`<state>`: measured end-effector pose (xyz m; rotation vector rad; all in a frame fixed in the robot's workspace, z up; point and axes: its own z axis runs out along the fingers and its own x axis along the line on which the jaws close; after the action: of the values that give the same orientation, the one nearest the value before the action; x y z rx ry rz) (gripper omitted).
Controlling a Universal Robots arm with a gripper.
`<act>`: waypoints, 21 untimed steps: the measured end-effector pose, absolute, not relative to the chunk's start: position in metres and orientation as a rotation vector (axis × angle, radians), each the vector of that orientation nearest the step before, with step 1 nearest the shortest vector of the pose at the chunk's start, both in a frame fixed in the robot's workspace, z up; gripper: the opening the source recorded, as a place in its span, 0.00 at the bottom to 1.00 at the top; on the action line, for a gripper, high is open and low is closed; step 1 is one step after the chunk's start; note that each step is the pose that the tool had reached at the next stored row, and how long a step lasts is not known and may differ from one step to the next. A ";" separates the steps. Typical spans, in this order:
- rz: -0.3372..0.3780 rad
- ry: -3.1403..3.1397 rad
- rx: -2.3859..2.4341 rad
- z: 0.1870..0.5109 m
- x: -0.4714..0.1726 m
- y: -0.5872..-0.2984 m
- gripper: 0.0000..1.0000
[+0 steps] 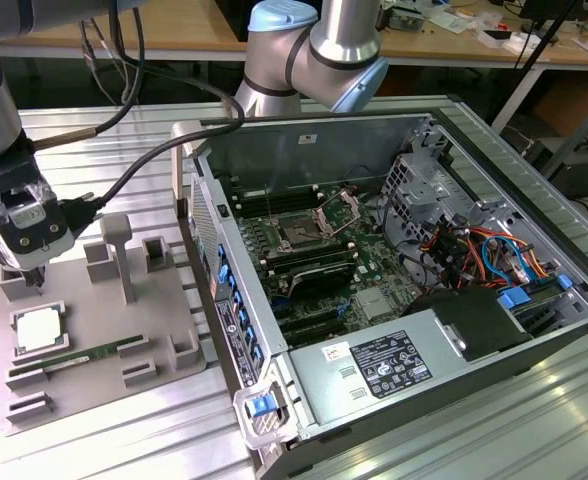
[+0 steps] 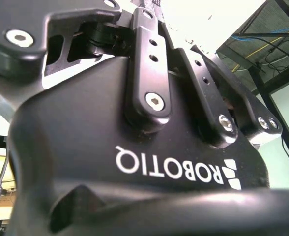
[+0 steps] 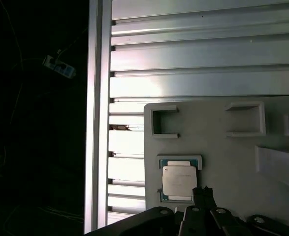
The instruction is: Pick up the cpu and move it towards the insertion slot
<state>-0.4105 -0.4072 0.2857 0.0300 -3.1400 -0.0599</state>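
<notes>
Exterior view shows the gripper [image 1: 24, 272] hanging close over the cpu [image 1: 40, 328], kept square by a recessed holder [image 1: 94, 400] near the bench [image 1: 104, 452] edge; the gripper is closed.

A ribbed aluminium table [image 1: 104, 455] carries everything, its slats running across the exterior view; in the first wrist view the slats [image 3: 184, 49] reach a raised edge rail. Two things lie directly on it. A grey fixture plate [image 1: 89, 395] sits flat at 8 o'clock in the exterior view. An open computer case [image 1: 294, 150] lies on its side from the centre out to 4 o'clock, just beside the plate.
</notes>
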 end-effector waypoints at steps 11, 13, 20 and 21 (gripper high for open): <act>-0.060 -3.140 0.030 0.282 -0.412 -0.407 0.11; -0.060 -3.140 0.030 0.282 -0.412 -0.407 0.11; -0.060 -3.140 0.030 0.280 -0.412 -0.407 0.11; -0.060 -3.140 0.030 0.280 -0.413 -0.407 0.11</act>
<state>-0.4126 -0.4072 0.2798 0.0300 -3.1400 -0.0600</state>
